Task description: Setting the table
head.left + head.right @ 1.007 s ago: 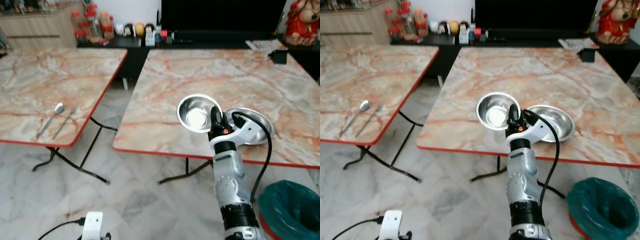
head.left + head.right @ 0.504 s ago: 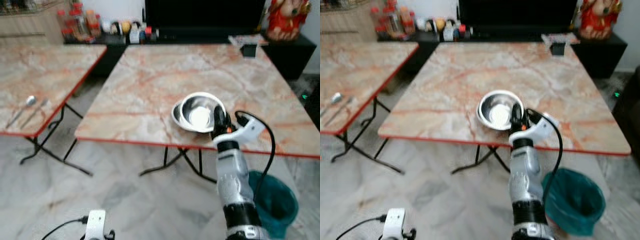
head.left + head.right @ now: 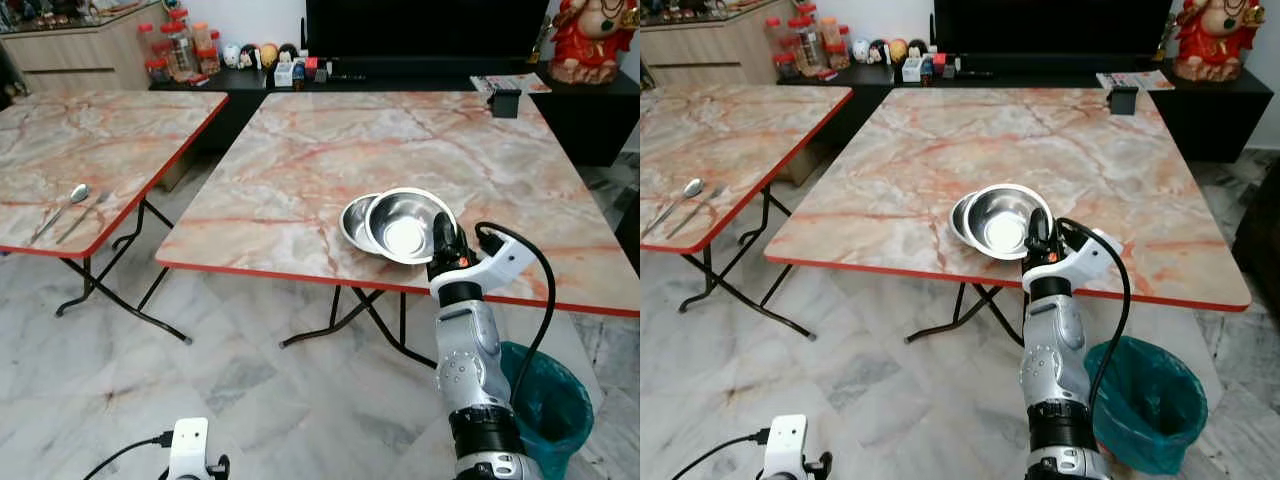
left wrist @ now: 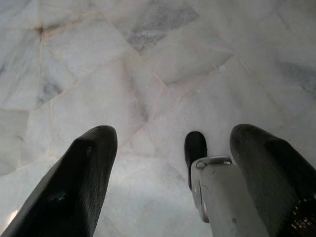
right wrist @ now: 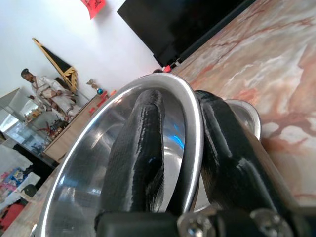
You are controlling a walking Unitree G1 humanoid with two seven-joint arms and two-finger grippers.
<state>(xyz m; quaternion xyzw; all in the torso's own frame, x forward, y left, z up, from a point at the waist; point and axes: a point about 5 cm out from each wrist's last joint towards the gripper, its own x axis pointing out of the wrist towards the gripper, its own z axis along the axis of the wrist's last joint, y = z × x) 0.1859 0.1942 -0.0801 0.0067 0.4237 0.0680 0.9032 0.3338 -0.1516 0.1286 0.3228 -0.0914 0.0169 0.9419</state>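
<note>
My right gripper (image 3: 441, 236) is shut on the near rim of a shiny steel bowl (image 3: 404, 222), held tilted just above the front edge of the marble table (image 3: 330, 150). In the right wrist view one finger (image 5: 140, 148) lies inside the held bowl (image 5: 94, 207) and the other outside its rim. A second steel bowl (image 3: 353, 222) rests on the table, partly hidden behind the held one. A spoon (image 3: 62, 210) and a fork (image 3: 86, 211) lie on the left table (image 3: 110, 130). My left gripper (image 4: 173, 163) hangs open over the floor.
A teal bin (image 3: 548, 410) stands on the floor to the right of my arm. A small black box (image 3: 506, 103) sits at the table's far right. Jars, a dark screen and a red figurine (image 3: 585, 40) line the back wall. A gap of marble floor separates the two tables.
The view has swung and backed off, so both tables have shifted. The held bowl, earlier left of the table bowl, now overlaps its right side. My right gripper keeps its hold.
</note>
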